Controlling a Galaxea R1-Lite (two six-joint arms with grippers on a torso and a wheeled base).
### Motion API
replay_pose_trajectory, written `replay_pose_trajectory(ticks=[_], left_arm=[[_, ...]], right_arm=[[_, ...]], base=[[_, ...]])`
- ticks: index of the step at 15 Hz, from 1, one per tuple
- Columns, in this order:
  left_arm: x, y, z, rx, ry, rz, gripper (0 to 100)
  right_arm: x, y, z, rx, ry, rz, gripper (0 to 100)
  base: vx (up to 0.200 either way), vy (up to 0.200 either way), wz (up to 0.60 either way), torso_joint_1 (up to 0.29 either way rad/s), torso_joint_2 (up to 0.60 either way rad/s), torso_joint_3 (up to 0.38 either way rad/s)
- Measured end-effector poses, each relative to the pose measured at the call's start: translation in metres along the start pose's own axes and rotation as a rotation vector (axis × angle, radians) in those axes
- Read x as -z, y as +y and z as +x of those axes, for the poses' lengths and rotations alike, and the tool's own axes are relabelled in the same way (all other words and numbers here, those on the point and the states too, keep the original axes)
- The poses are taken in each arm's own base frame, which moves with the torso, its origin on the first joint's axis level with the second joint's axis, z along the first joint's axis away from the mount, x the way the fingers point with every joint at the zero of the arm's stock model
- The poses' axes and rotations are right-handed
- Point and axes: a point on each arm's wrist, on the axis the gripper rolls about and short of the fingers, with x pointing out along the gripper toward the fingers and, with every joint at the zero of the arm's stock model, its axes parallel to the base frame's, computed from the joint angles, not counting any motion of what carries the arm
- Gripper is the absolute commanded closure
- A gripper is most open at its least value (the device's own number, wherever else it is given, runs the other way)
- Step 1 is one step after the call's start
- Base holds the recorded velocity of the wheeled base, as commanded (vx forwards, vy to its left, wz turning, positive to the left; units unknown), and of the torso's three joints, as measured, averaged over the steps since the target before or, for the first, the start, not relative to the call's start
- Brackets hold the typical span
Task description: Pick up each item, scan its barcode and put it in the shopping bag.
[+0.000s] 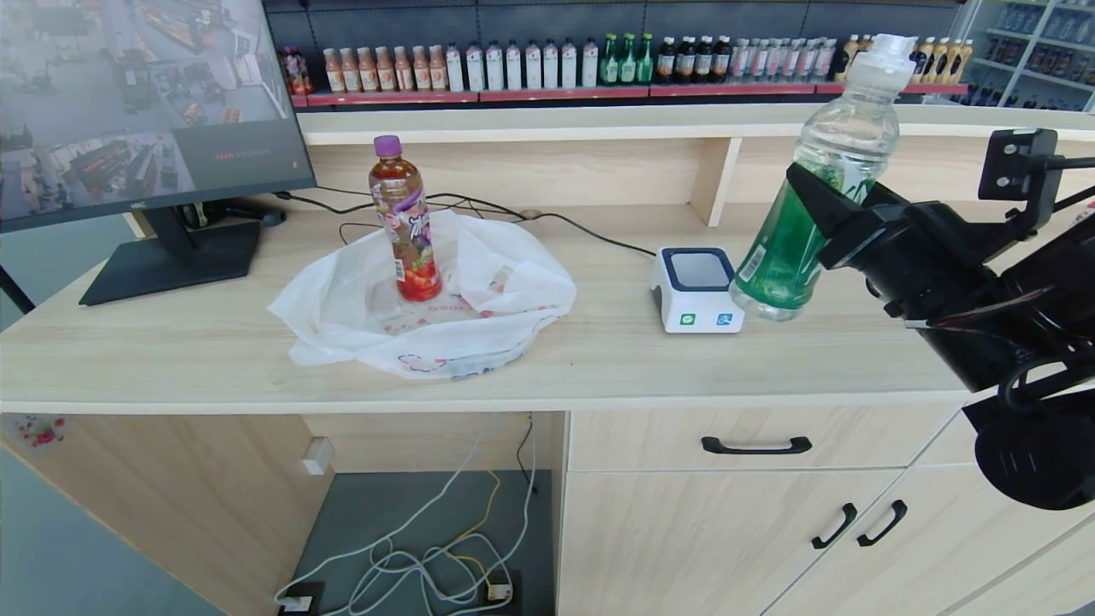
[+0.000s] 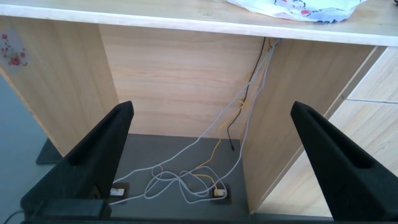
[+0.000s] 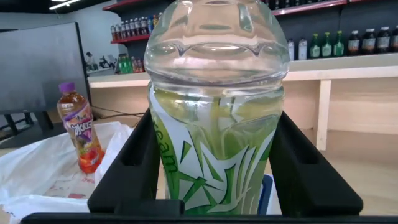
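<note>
Left gripper: spread, empty, below counter edge | Right gripper: clamped on green bottle, frame right, beside scanner | Step: scan, judged; next, face barcode to scanner, then carry left to bag, frame centre | Room: counter gap between them; red bottle upright in bag.

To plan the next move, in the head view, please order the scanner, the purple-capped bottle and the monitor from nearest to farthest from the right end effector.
1. Scanner, on the counter just beside the right end effector.
2. Purple-capped bottle, standing on the bag, mid-counter.
3. Monitor, at the far left.
</note>
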Motion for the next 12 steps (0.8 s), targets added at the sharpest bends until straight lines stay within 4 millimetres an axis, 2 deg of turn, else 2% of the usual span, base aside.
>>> replay_pose_trajectory(ticks=[2,6,10,12], left_arm=[[0.0,0.0,0.0,0.0,0.0,-0.002,0],[0.0,0.0,0.0,0.0,0.0,-0.001,0],[0.0,0.0,0.0,0.0,0.0,-0.001,0],[0.0,0.0,0.0,0.0,0.0,-0.001,0]], right_arm=[[-0.0026,-0.0006,0.004,-0.01,-0.007,-0.004,100],[-0.0071,-0.0001,0.008,-0.013,-0.04,-0.049,100],[-0.0008,-0.0007,0.0044,-0.009,-0.012,-0.044,100],[-0.0012,-0.0002,0.0036,-0.012,-0.015,-0.044,100]], base=[[0.2,0.0,0.0,0.005,0.0,0.002],[0.0,0.0,0.0,0.0,0.0,0.0],[0.0,0.0,0.0,0.0,0.0,0.0],[0.0,0.2,0.0,-0.01,0.0,0.002]])
